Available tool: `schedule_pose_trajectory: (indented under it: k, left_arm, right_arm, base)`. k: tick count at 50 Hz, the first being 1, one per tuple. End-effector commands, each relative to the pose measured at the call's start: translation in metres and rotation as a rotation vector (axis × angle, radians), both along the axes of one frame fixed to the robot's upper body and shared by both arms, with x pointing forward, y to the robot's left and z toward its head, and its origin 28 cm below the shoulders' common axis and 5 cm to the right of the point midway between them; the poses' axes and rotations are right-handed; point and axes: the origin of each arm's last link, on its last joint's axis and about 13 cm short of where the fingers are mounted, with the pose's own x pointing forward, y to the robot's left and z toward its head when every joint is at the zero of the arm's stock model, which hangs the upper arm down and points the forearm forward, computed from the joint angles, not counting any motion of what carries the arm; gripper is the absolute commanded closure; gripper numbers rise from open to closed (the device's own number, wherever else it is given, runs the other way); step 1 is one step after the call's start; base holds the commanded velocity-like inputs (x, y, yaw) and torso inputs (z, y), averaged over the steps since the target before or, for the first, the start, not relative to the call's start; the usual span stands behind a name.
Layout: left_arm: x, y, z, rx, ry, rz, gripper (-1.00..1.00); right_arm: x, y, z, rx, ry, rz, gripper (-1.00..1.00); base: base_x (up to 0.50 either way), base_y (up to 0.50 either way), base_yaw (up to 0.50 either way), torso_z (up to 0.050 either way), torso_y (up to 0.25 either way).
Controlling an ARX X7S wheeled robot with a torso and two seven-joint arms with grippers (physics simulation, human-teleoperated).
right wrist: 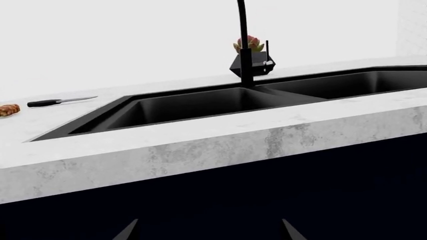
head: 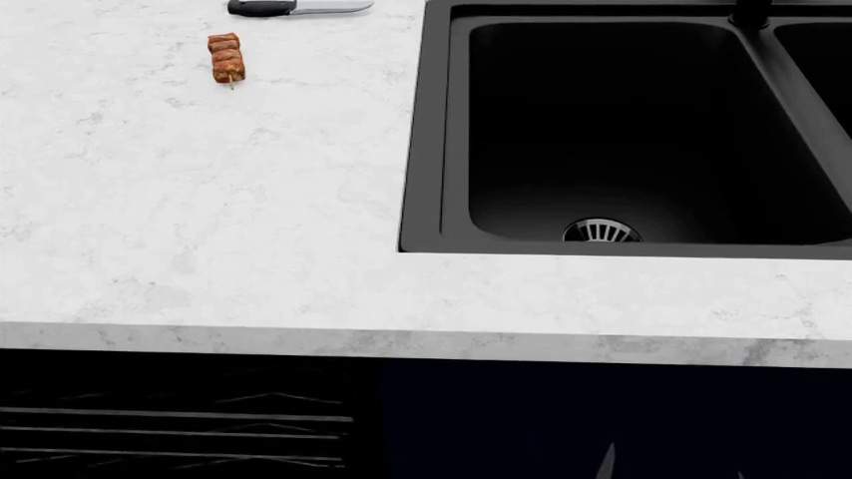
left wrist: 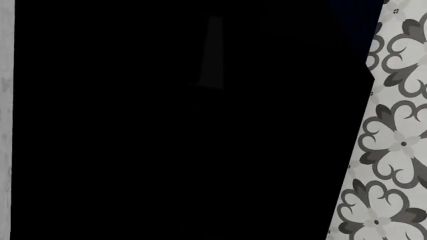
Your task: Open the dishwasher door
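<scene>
The dishwasher door (left wrist: pixel 180 140) fills the left wrist view as a wide flat black panel with a pale grey edge (left wrist: pixel 7 120) along one side. Its bar handle does not show. My left gripper's fingers cannot be made out against the black. In the head view a dark opening under the counter at the left shows wire racks (head: pixel 174 429). My right gripper (right wrist: pixel 210 231) is open and empty. Its two fingertips (right wrist: pixel 130 231) stand wide apart in front of the dark navy cabinet front (right wrist: pixel 267 190) below the sink. It also shows in the head view (head: pixel 672 464).
A white marble counter (head: pixel 200 249) holds a black double sink (head: pixel 426 130) with a black tap (right wrist: pixel 243 45). A knife (head: pixel 299 8), a meat skewer (head: pixel 226 58) and a small potted plant (right wrist: pixel 252 55) lie on it. Flower-patterned floor tiles (left wrist: pixel 393 145) lie beside the door.
</scene>
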Motion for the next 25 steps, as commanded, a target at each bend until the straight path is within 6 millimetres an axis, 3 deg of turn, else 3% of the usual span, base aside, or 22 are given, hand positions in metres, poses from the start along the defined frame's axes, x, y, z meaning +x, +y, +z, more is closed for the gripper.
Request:
schedule_pose_trajectory:
  k: [1, 25]
  left_arm:
    - [-0.027, -0.012, 0.003, -0.029, -0.009, -0.046, 1.0]
    - [-0.039, -0.006, -0.01, -0.101, 0.255, 0.047, 1.0]
  right_arm:
    - [0.001, 0.001, 0.0, 0.001, 0.0, 0.005, -1.0]
    - [0.002, 0.006, 0.0, 0.002, -0.001, 0.018, -1.0]
  base:
    - [0.0, 0.0, 0.0, 0.0, 0.0]
    - [0.0, 0.0, 0.0, 0.001, 0.0]
